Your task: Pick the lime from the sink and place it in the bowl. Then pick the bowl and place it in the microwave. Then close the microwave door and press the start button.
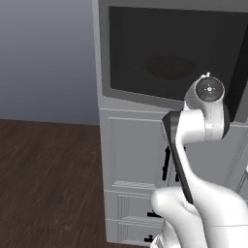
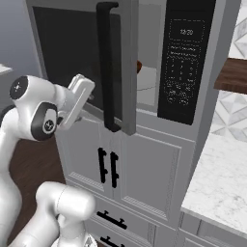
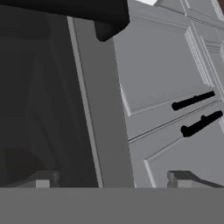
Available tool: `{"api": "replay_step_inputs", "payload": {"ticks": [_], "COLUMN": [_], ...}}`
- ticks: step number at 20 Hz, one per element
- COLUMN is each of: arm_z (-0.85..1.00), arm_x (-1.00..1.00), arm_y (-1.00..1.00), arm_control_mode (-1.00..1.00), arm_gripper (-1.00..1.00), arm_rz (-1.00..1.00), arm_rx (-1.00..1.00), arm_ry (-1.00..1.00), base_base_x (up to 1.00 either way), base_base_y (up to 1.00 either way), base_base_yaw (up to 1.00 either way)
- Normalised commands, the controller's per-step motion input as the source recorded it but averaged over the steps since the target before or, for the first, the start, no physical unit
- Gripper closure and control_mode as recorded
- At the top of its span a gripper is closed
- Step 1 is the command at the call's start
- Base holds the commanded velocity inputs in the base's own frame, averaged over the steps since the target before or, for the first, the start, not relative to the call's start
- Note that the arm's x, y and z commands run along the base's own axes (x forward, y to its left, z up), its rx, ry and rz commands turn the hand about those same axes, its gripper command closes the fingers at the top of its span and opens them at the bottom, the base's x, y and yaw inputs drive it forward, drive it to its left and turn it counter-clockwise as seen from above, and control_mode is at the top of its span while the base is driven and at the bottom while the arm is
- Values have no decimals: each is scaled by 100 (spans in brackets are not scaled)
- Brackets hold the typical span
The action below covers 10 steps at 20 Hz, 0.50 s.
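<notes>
The light-grey microwave (image 2: 202,96) stands in a tall cabinet, its black keypad panel (image 2: 185,58) on the right. The microwave door (image 2: 128,67) is partly ajar, with a dark window (image 1: 169,48) and a long black bar handle (image 2: 107,67). Through the gap I see the white turntable (image 2: 147,79) and a sliver of the reddish-brown bowl (image 2: 139,66), which also shows dimly through the window as the bowl (image 1: 167,67). My gripper (image 3: 111,179) is open, fingertips (image 3: 43,179) wide apart, close against the door's lower frame (image 3: 105,131). The lime is hidden. The sink is out of view.
Grey cabinet doors with black handles (image 2: 108,166) sit under the microwave. A white marble counter (image 2: 222,183) runs to the right. Dark wood floor (image 1: 48,184) lies to the left. My arm's wrist (image 1: 208,92) is in front of the door.
</notes>
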Motion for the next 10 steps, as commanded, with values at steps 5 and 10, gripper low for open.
{"api": "replay_step_inputs", "payload": {"ticks": [5, 10], "arm_z": [0, 0], "arm_x": [54, 52], "arm_y": [-10, -11], "arm_control_mode": [-100, -100], "arm_gripper": [-100, -100], "arm_rz": [0, 0], "arm_rx": [3, 3], "arm_ry": [0, 0], "base_base_x": [0, 0], "base_base_y": [0, 0], "base_base_yaw": [0, 0]}}
